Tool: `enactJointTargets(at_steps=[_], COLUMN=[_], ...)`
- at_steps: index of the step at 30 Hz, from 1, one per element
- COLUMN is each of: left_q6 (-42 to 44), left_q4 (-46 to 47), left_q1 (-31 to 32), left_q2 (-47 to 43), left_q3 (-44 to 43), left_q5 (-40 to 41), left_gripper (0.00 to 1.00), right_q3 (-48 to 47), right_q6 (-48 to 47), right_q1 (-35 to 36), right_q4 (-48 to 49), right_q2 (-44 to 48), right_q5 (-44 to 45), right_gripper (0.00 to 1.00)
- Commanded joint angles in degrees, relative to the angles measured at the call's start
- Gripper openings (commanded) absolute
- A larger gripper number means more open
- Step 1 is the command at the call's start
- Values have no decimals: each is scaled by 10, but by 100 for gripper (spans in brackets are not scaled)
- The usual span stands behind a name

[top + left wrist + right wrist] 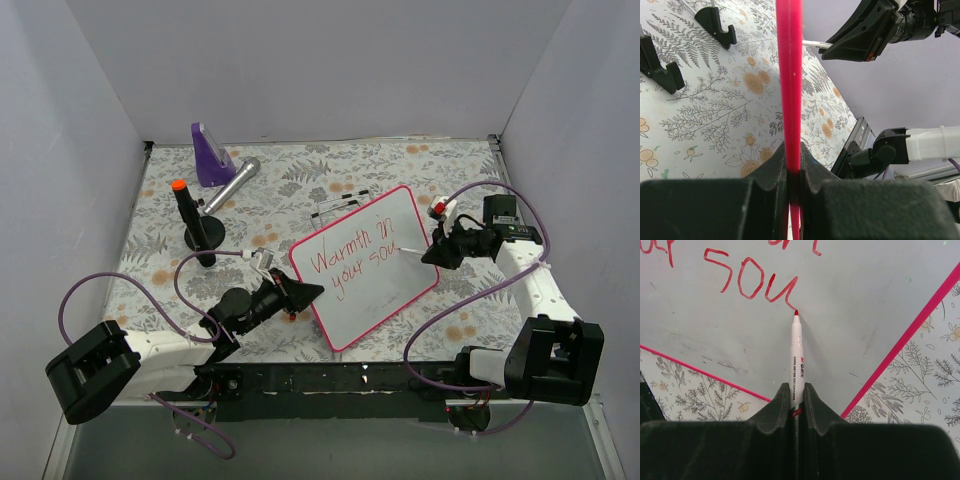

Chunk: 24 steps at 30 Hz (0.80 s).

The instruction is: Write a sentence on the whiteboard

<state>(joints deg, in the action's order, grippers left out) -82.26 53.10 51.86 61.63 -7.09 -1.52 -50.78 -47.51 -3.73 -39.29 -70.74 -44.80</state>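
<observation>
Since the sentence (352, 258) reads "Warmth in" on its far line and "your sou" on the near one, only the closing "l" looks to be missing. You should finish with one tall stroke just right of the "u".

The marker (796, 352) has its tip on the whiteboard (390, 285) at the tail of that "u". My advice is to lift a touch, shift right, then draw with light, even pressure so the red line matches the rest. Watch the frame (910, 335), which runs near on that side.

Your right gripper (796, 390) is clamped on the marker barrel, tip pointing straight ahead; hold that angle. The board is held centre-right above the table (150, 250), turned askew. Your left gripper (794, 159) has its jaws pinched tight on the near-left frame edge. Keep that hold firm so nothing slides under the stroke.

On the barrel you have a small red logo and fine grey print, too small to read.

Far left stand a black holder (203, 238) with an orange-capped pen (187, 205), a purple object (210, 155) and a silver cylinder (233, 184), well apart from your work.
</observation>
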Motion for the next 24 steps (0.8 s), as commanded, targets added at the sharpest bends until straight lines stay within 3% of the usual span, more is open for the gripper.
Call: enactJointTargets(at_steps=[1, 24], left_q6=[15, 12], left_q4=[43, 52], left_q1=[-2, -3], left_q2=[-6, 4], left_q3=[-1, -2], left_q5=[-16, -23], left_gripper=[0, 0], right_q3=[-31, -63], right_q6=[-17, 93], right_q1=[-4, -3], right_q4=[-19, 105], right_q2=[10, -15], right_q5=[-39, -18], right_gripper=[1, 1])
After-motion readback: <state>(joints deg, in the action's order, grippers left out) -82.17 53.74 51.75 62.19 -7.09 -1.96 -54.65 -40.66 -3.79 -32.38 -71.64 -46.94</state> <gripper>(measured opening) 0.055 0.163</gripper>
